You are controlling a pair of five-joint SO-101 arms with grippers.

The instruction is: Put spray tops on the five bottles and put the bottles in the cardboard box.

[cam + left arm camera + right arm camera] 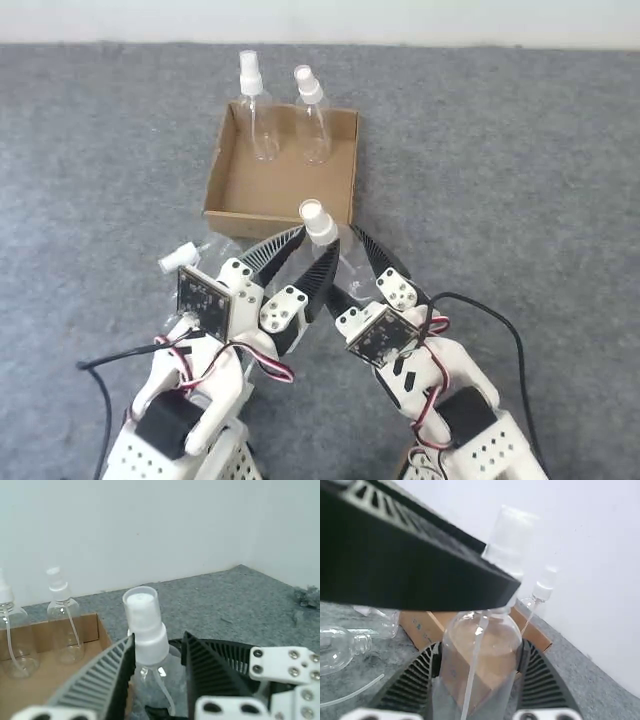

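bottle (pixel 322 265) upright just before cardboard box (pixel 232 190) | right gripper (pixel 477 655) clamps its body | left gripper (pixel 159 642) sits open around spray top (pixel 145 625) | risk: the top seats crooked if the bottle twists in the clamp

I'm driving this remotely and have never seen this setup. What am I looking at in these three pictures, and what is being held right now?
You have two small robot arms side by side. The high view looks down on both. Each wrist view rides on one arm and looks past its hand. The right hand is closed on a clear bottle, holding it upright by its body. The left hand sits around its white spray top. Ahead is the cardboard box with two topped bottles standing inside. A topless bottle lies on the grey carpet.
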